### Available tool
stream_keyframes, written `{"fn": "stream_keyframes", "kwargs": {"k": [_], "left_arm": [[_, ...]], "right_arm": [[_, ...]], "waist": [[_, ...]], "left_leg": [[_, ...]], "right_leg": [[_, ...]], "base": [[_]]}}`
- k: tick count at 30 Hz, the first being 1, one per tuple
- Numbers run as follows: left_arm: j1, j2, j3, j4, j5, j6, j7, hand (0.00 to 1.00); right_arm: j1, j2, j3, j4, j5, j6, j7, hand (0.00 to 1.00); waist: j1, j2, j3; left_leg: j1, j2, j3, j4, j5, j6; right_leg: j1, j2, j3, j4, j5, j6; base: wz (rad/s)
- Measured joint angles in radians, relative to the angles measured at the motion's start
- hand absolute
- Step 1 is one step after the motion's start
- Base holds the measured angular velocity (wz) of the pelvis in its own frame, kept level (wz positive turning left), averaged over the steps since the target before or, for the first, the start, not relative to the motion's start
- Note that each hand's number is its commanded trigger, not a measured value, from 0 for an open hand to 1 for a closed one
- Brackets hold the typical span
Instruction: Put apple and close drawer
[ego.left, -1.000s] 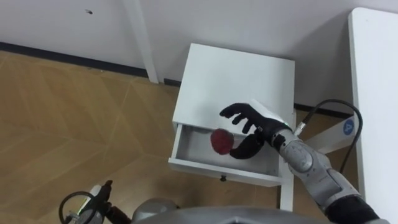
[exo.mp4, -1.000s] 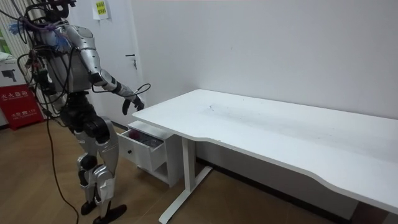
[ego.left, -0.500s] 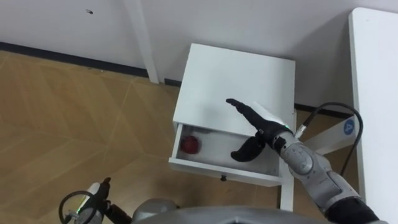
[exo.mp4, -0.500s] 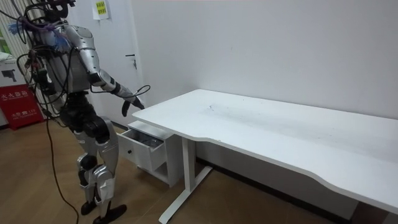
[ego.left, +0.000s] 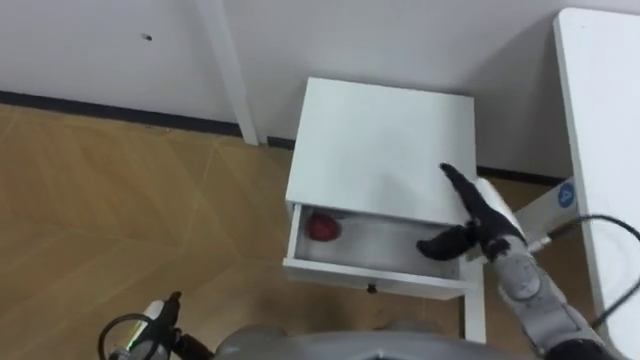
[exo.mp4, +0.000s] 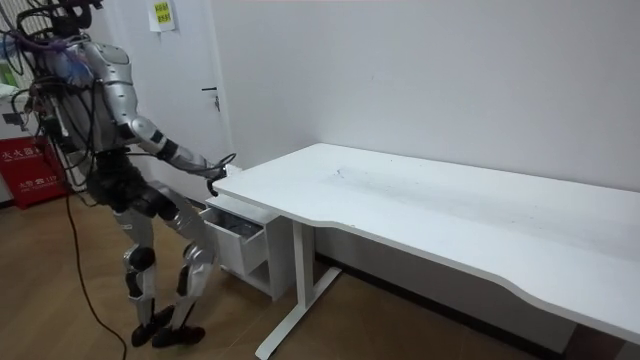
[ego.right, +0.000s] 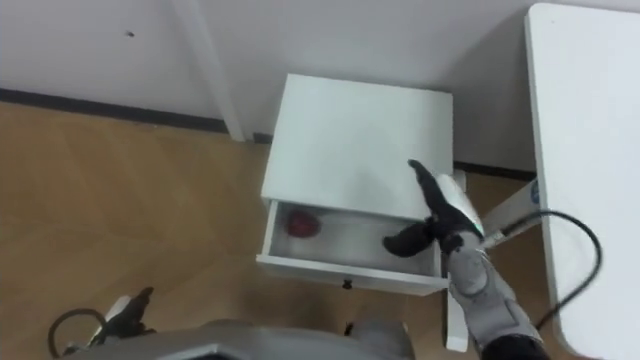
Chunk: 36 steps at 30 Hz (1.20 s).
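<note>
The apple has left the right hand and now lies at the left end of the open drawer. That hand, fingers straight and empty, has pulled away to the right. I judge only the closing remains. The left hand hangs near left.

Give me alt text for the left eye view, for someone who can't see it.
A red apple lies at the left end of an open white drawer. The robot's open right hand hovers above the drawer's right end, holding nothing.
</note>
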Motion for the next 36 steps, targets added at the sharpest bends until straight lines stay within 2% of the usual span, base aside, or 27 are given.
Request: {"fn": "stream_keyframes", "kwargs": {"k": [1,2,3,4,5,6,8,9,10,11,12,13,14,16,17,19,22,25,28,31,36], "left_arm": [[-0.005,0.012,0.007,0.022,-0.018,0.000,0.001,0.00],[-0.008,0.016,0.016,0.038,-0.027,-0.001,0.001,0.00],[-0.020,0.019,0.036,0.070,-0.043,0.003,0.001,0.00],[-0.020,0.022,0.049,0.073,-0.056,0.011,0.001,0.00],[-0.020,0.025,0.053,0.073,-0.056,0.015,0.002,0.00],[-0.011,0.033,0.055,0.068,-0.055,0.018,0.002,0.00],[0.017,0.038,0.063,0.054,-0.056,0.014,0.004,0.00],[0.038,0.044,0.064,0.055,-0.057,0.013,0.005,0.00],[0.049,0.049,0.064,0.054,-0.057,0.013,0.005,0.00],[0.061,0.055,0.064,0.051,-0.057,0.014,0.007,0.00],[0.063,0.054,0.065,0.040,-0.057,0.017,0.008,0.00],[0.060,0.050,0.065,0.029,-0.056,0.017,0.021,0.00],[0.056,0.045,0.064,0.025,-0.056,0.017,0.029,0.00],[0.040,0.040,0.064,0.012,-0.056,0.016,0.048,0.00],[0.041,0.040,0.063,0.003,-0.056,0.016,0.053,0.00],[0.040,0.035,0.064,-0.005,-0.056,0.015,0.075,0.00],[0.024,0.024,0.063,-0.005,-0.055,0.015,0.098,0.00],[0.023,0.010,0.062,-0.005,-0.055,0.015,0.106,0.00],[0.029,0.001,0.063,-0.005,-0.054,0.016,0.106,0.00],[0.029,-0.011,0.064,-0.008,-0.052,0.024,0.106,0.00],[0.038,-0.017,0.066,-0.010,-0.053,0.031,0.105,0.00]], "right_arm": [[-0.010,-0.001,-0.024,0.051,0.035,-0.021,-0.020,0.00],[-0.007,-0.003,-0.035,0.059,0.047,-0.027,-0.026,0.00],[0.004,-0.012,-0.051,0.080,0.076,-0.047,-0.035,0.00],[0.009,-0.025,-0.049,0.116,0.097,-0.052,-0.043,0.00],[0.012,-0.028,-0.047,0.138,0.101,-0.051,-0.047,0.00],[0.022,-0.028,-0.046,0.179,0.108,-0.041,-0.050,0.00],[0.026,-0.026,-0.032,0.228,0.114,-0.024,-0.052,0.00],[0.027,-0.021,-0.021,0.257,0.115,-0.011,-0.052,0.00],[0.028,-0.019,-0.010,0.270,0.115,-0.004,-0.052,0.00],[0.034,-0.008,-0.009,0.286,0.113,0.004,-0.051,0.00],[0.045,-0.001,-0.008,0.288,0.113,0.005,-0.051,0.00],[0.044,0.010,-0.006,0.299,0.114,0.005,-0.051,0.00],[0.043,0.012,-0.004,0.304,0.114,0.004,-0.052,0.00],[0.035,0.025,0.002,0.328,0.114,0.002,-0.050,0.00],[0.035,0.028,0.002,0.329,0.113,0.001,-0.050,0.00],[0.032,0.033,0.003,0.342,0.115,-0.003,-0.046,0.00],[0.024,0.033,0.003,0.385,0.148,-0.008,-0.032,0.00],[0.022,0.033,0.000,0.447,0.193,-0.005,-0.023,0.00],[0.020,0.036,-0.004,0.479,0.196,0.032,-0.013,0.00],[0.029,0.042,-0.011,0.488,0.195,0.061,-0.001,0.00],[0.036,0.050,-0.023,0.521,0.208,0.091,0.035,0.00]], "waist": [[-0.014,0.015,0.0072],[-0.021,0.017,0.0064],[-0.047,0.040,0.0169],[-0.056,0.061,0.0169],[-0.058,0.062,0.0178],[-0.059,0.059,0.0160],[-0.067,0.052,0.0130],[-0.067,0.034,0.0091],[-0.066,0.022,0.0095],[-0.060,-0.002,0.0073],[-0.034,-0.012,0.0013],[-0.008,-0.034,-0.0040],[0.005,-0.037,-0.0030],[0.013,-0.066,-0.0179],[0.013,-0.072,-0.0195],[0.011,-0.080,-0.0141],[0.007,-0.074,-0.0112],[-0.011,-0.066,-0.0074],[-0.021,-0.054,-0.0079],[-0.028,-0.044,-0.0066],[-0.046,-0.042,-0.0050]], "left_leg": [[-0.018,0.009,0.013,0.034,-0.015,0.008],[-0.028,0.016,0.011,0.046,-0.021,0.011],[-0.049,0.035,0.003,0.067,-0.028,0.015],[-0.065,0.050,-0.004,0.081,-0.035,0.017],[-0.070,0.053,-0.004,0.087,-0.038,0.017],[-0.074,0.052,-0.006,0.098,-0.047,0.021],[-0.074,0.039,-0.004,0.101,-0.050,0.018],[-0.074,0.022,-0.004,0.100,-0.051,0.019],[-0.074,0.014,-0.003,0.100,-0.051,0.020],[-0.075,-0.001,0.000,0.094,-0.051,0.019],[-0.075,-0.011,0.005,0.080,-0.046,0.013],[-0.076,-0.017,0.024,0.049,-0.030,0.011],[-0.076,-0.017,0.029,0.036,-0.019,0.010],[-0.070,-0.023,0.032,-0.019,0.008,-0.016],[-0.066,-0.023,0.034,-0.026,0.010,-0.018],[-0.041,-0.018,0.047,-0.046,0.012,-0.020],[-0.027,-0.007,0.047,-0.063,0.019,-0.007],[-0.010,-0.005,0.047,-0.090,0.027,-0.015],[-0.002,-0.001,0.047,-0.108,0.029,-0.020],[-0.001,0.000,0.047,-0.110,0.031,-0.023],[0.022,0.000,0.044,-0.125,0.032,-0.024]], "right_leg": [[-0.152,0.017,0.048,0.324,-0.047,-0.026],[-0.216,0.019,0.057,0.469,-0.095,-0.043],[-0.315,0.033,0.050,0.670,-0.173,-0.051],[-0.373,0.053,0.053,0.749,-0.217,-0.045],[-0.383,0.052,0.056,0.754,-0.232,-0.043],[-0.363,0.044,0.062,0.699,-0.252,-0.034],[-0.230,0.036,0.065,0.440,-0.260,-0.016],[-0.100,0.039,0.060,0.198,-0.271,0.001],[-0.025,0.039,0.055,0.066,-0.277,0.010],[0.111,0.041,0.049,-0.162,-0.292,0.013],[0.225,0.052,0.030,-0.357,-0.325,0.015],[0.307,0.060,0.019,-0.532,-0.367,0.008],[0.338,0.066,0.019,-0.611,-0.373,0.006],[0.425,0.075,0.005,-0.827,-0.358,-0.011],[0.439,0.076,0.002,-0.859,-0.354,-0.013],[0.498,0.093,0.002,-0.944,-0.339,-0.006],[0.519,0.108,0.000,-0.981,-0.328,-0.017],[0.530,0.113,-0.008,-0.995,-0.327,-0.021],[0.529,0.114,-0.029,-0.993,-0.327,-0.021],[0.527,0.119,-0.030,-0.994,-0.328,-0.023],[0.542,0.121,-0.027,-0.993,-0.328,-0.024]], "base": [[-0.35],[-0.14],[0.00],[0.00],[0.00],[0.06],[0.06],[0.05],[0.00],[-0.14],[-0.34],[-0.42],[-0.28],[-0.07],[-0.14],[-0.19],[-0.05],[0.00],[0.00],[-0.01],[0.00]]}}
